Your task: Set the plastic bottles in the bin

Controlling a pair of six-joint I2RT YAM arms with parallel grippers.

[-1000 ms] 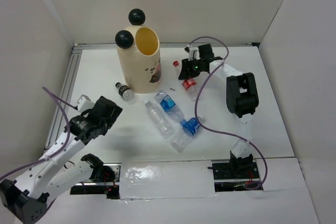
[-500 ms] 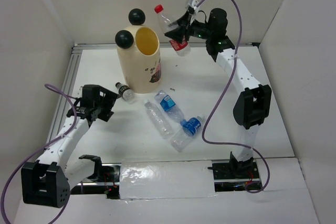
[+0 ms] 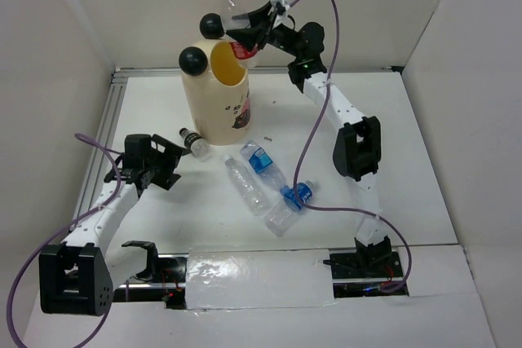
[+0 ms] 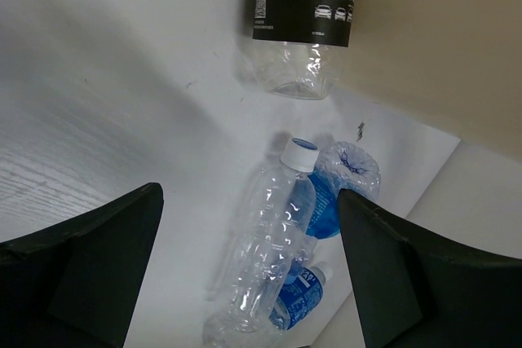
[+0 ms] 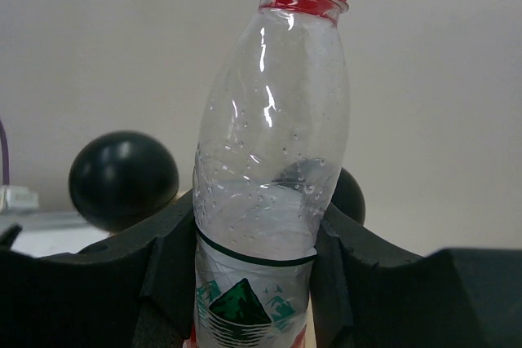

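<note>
White worktop (image 3: 391,160), enclosed by plain pale walls
Left gripper (image 3: 167,165): positioned over the left of the worktop, fingers (image 4: 90,258) spread wide, nothing grasped
Black-labelled bottle (image 3: 192,142): laid flat just beside the foot of the bin
Bin (image 3: 214,107): cream, stood upright at rear, two black balls (image 3: 194,59) fixed on the rim
Red-capped bottle (image 3: 235,26): clamped at its label by the right gripper (image 3: 245,37), held tilted above the bin's mouth, cap uppermost
Clear white-capped bottle (image 3: 247,187), rear blue-labelled bottle (image 3: 263,160), front blue-labelled bottle (image 3: 289,205): laid close together on the worktop, right of the bin, near centre
</note>
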